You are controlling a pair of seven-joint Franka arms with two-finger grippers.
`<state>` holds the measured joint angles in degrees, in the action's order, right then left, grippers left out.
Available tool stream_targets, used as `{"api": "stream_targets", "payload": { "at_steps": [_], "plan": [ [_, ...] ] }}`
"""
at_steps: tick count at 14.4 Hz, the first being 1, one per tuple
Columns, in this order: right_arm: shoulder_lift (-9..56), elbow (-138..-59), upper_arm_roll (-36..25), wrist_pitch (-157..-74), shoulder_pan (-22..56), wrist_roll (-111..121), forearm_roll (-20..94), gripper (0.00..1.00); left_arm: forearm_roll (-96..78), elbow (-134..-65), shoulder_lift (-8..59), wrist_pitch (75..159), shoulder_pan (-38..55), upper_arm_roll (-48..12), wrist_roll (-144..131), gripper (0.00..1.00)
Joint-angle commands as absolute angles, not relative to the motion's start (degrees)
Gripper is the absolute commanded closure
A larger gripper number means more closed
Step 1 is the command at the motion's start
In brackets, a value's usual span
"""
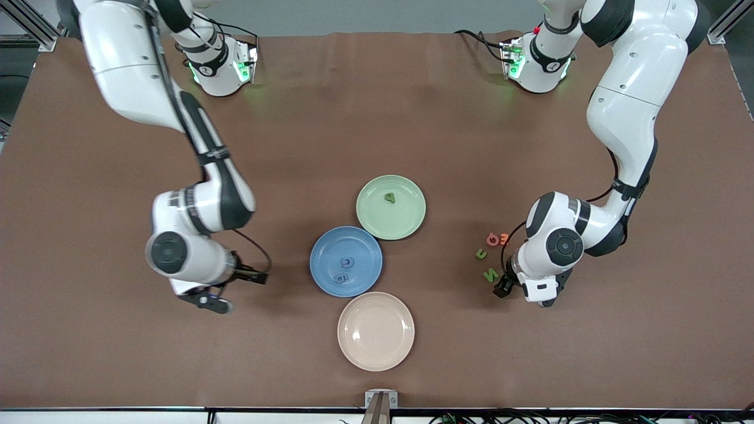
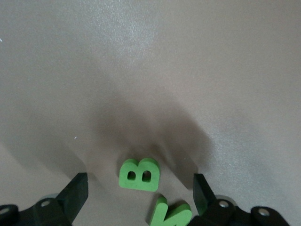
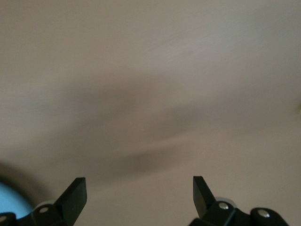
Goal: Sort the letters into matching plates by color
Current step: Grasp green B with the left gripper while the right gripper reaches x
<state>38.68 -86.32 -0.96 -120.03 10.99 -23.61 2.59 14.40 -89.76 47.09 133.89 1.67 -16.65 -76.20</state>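
Observation:
The pale green plate [image 1: 412, 227] holds one green letter [image 1: 389, 198]. Beside it, nearer the front camera, the blue plate [image 1: 321, 271] holds two blue letters [image 1: 348, 262]. My left gripper [image 1: 522, 294] hangs open, low over the table at the left arm's end. In the left wrist view a green B [image 2: 139, 174] lies on the table just ahead of the open left gripper [image 2: 139, 194], with a second green letter [image 2: 171, 214] beside one fingertip. My right gripper [image 1: 228, 291] is open and empty over bare table [image 3: 141, 94] beside the blue plate.
A cream-beige plate [image 1: 376, 331] with nothing on it sits nearest the front camera. A red letter [image 1: 492, 238] and an orange letter [image 1: 504, 238] lie by two green letters [image 1: 481, 254] next to the left hand. The blue plate's rim [image 3: 8, 203] shows in the right wrist view.

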Motion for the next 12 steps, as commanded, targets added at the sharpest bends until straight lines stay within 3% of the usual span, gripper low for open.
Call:
{"api": "stream_targets", "payload": {
  "at_steps": [1, 7, 12],
  "plan": [
    [30.77, -100.08, 0.44, -127.15, 2.75, -9.37, 1.67, 0.00, 14.68, -88.59, 48.16, 134.21, 1.85, -16.26, -76.82, 0.07],
    [30.76, -111.00, 0.18, -144.91, -7.19, 5.33, 0.00, 0.03, 14.59, -88.59, 48.16, 134.21, 1.93, -15.56, -76.82, 0.39],
    [32.08, -110.66, 0.18, -145.72, -9.58, 8.09, 0.00, 0.10, 14.77, -88.59, 48.08, 134.30, 1.93, -15.56, -76.20, 0.65]
  ]
}}
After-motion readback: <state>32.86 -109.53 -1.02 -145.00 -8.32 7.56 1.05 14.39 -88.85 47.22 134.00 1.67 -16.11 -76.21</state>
